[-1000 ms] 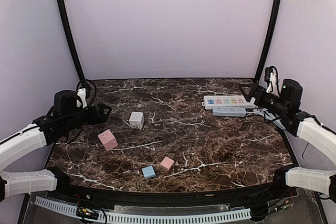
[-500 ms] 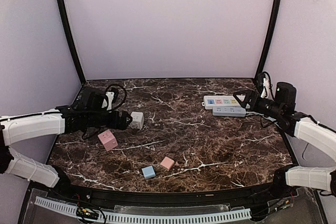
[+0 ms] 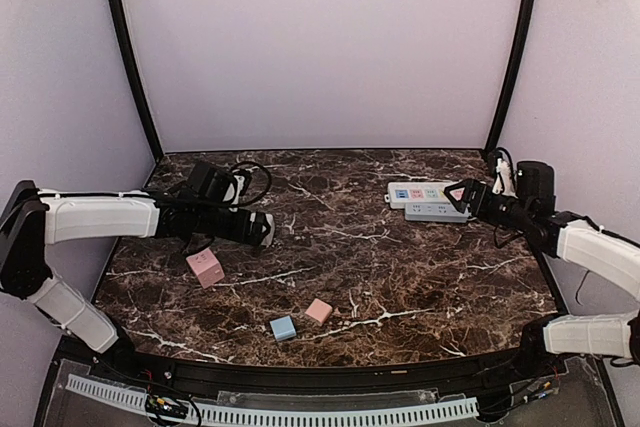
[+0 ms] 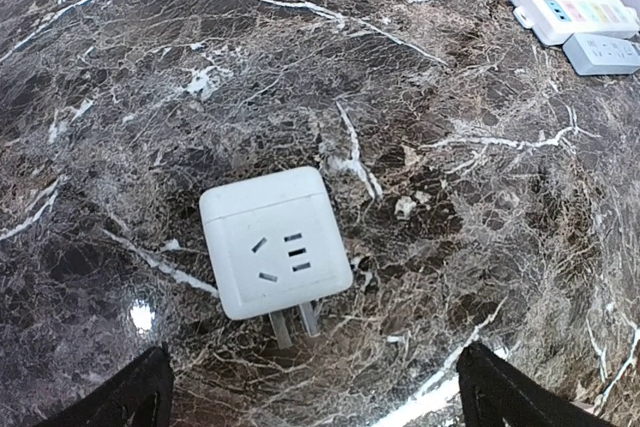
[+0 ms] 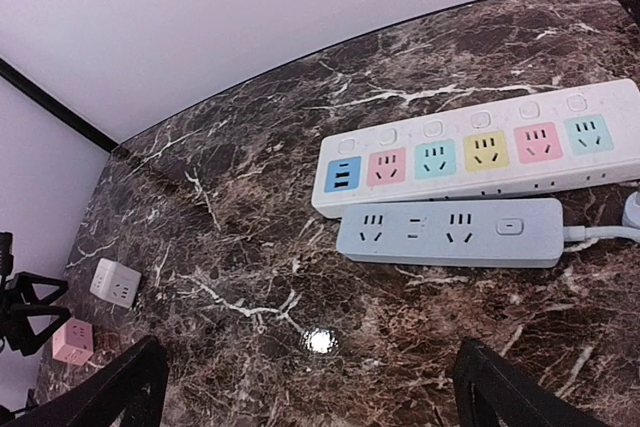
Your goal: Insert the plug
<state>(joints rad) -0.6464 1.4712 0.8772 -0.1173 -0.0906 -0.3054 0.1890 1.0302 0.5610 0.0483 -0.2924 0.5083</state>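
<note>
Marble, dark with white veins, made up the surface (image 3: pixel 400 277) that carried everything. My left tool (image 4: pixel 315 405) hung low over its left half with the fingers spread wide, gripping nothing. My right tool (image 5: pixel 310 392) was at the far right, equally spread and empty, and faced the two power strips.

The larger one, the white power strip (image 5: pixel 480 147) with its row of coloured sockets, lay flat near the back right of the surface. Just in front of it and parallel lay the shorter grey power strip (image 5: pixel 450 232), whose cable left from its right end. I could not tell if the two strips touched.

The white cube plug (image 4: pixel 275 242) rested on the surface ahead of and below my left tool, untouched and not yet between the spread fingers. Its socket face pointed up and its metal prongs stuck out sideways, flat above the marble, toward my wrist camera. It was well apart from both strips.

A pink cube (image 3: pixel 205 267) sat near it, closer to my bases. Nearer the front edge, a smaller pink block (image 3: pixel 319 311) and a blue block (image 3: pixel 283 328) lay just beside each other.
</note>
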